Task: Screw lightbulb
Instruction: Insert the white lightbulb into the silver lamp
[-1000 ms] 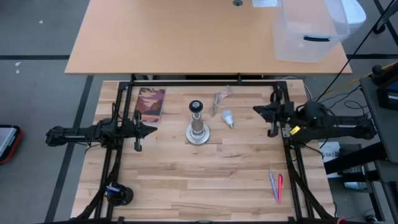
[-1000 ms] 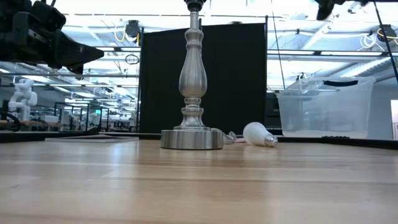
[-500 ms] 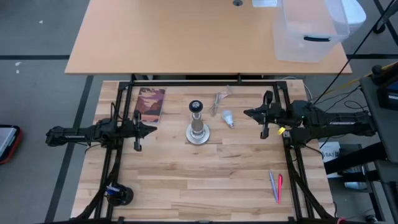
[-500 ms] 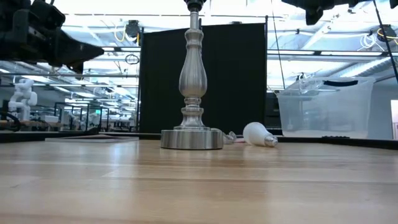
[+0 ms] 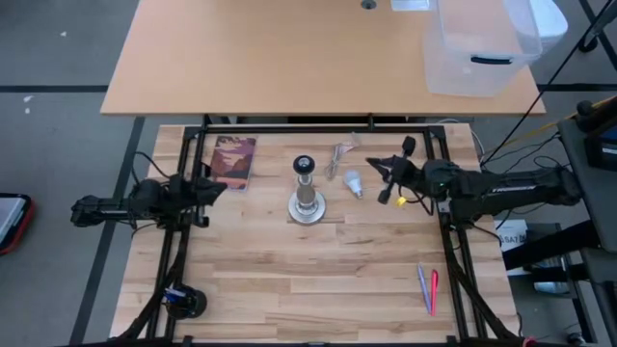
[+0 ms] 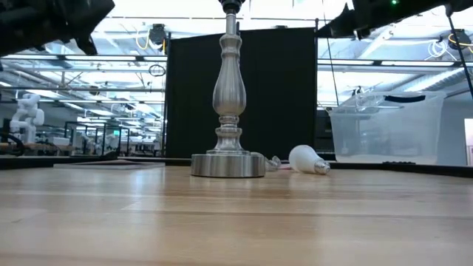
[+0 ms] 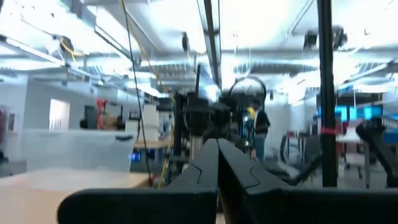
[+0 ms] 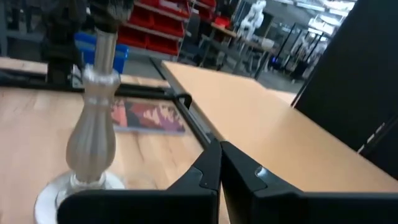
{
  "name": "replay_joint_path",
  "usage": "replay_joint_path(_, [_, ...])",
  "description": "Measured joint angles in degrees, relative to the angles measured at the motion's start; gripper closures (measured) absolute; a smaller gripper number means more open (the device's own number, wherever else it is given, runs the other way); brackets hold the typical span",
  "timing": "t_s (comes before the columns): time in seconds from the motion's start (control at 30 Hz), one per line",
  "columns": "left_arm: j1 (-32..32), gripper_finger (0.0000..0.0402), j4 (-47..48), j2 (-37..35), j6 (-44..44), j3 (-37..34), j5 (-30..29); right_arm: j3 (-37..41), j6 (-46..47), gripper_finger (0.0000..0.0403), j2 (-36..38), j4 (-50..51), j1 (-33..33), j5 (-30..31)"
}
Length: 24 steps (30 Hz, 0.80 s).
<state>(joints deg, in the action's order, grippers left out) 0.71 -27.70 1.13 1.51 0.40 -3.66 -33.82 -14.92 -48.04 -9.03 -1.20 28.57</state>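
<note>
Step in hand: approach, nothing grasped yet. The small white round-headed lightbulb with silvery-grey screw base (image 5: 353, 181) lies on its side on the light wooden slatted table (image 5: 308, 280), just beside the silver metal lamp stand with round base and dark socket (image 5: 306, 190), at about 2 o'clock from it. Low view agrees: bulb (image 6: 307, 159) flat on the table, screw base pointing away from the stand (image 6: 228, 96), not touching it. Socket is empty.

Right hand (image 5: 379, 172) hovers at the bulb's 3 o'clock, near but apart and above table level; fingers (image 8: 205, 171) pressed together, holding nothing. Its wrist view looks past the stand toward a colourful flat book (image 8: 148, 117) lying at the stand's 10 o'clock.

Left hand (image 5: 214, 186) is rising at the stand's 9 o'clock, well apart, fingers (image 7: 208, 165) together and empty.

Next move, my read: the right hand has to spread its fingers before descending, then come down around the white head of the bulb, leaving the threaded base free. After that, lift, tip the bulb base-down, line it up over the socket at the stand's top. The stand looks tall and narrow, so the left hand steadying it would likely help against tipping during the twist.
</note>
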Motion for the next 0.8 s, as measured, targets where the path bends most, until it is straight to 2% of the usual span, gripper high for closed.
replay_joint_path(0.23, [0.0, 0.0401, -3.85, 0.0, -0.11, 0.0, 0.39, 0.0, -2.67, 0.0399, -3.08, -5.09, 0.0, 0.5])
replay_joint_path(0.43, [0.02, 0.0401, -10.55, 0.01, -1.96, 0.0, 0.26, -2.31, 2.87, 0.0399, -7.08, -5.4, -0.35, 2.25])
replay_joint_path(0.8, [0.02, 0.0401, -11.82, 0.0, -2.89, 0.0, -7.5, -24.57, 26.16, 0.0399, -22.06, 29.23, -7.95, 2.81])
